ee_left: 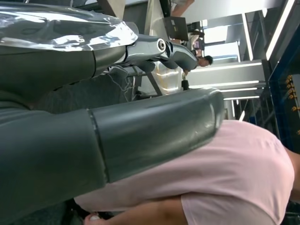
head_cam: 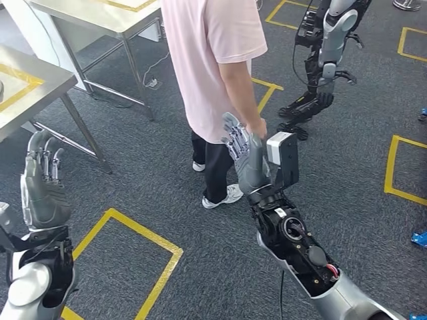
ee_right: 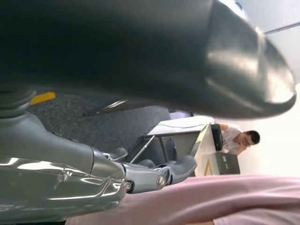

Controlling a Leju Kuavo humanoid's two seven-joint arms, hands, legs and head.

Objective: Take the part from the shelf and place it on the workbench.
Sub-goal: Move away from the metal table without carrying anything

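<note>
Beside right robot hand [head_cam: 247,157]: person [head_cam: 214,60].

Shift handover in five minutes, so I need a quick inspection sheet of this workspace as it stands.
Surface: grey carpet floor with yellow tape squares; metal table at left.
Job's things: part: nothing seen; shelf: blue feet just in view at the right edge.
Clutter: nothing seen.
Hands: left hand raised, fingers apart, empty; right hand raised, fingers apart, empty.
Cables: white cable under the far table.
Surroundings: person in pink shirt directly beyond the right hand; second robot standing behind.
</note>
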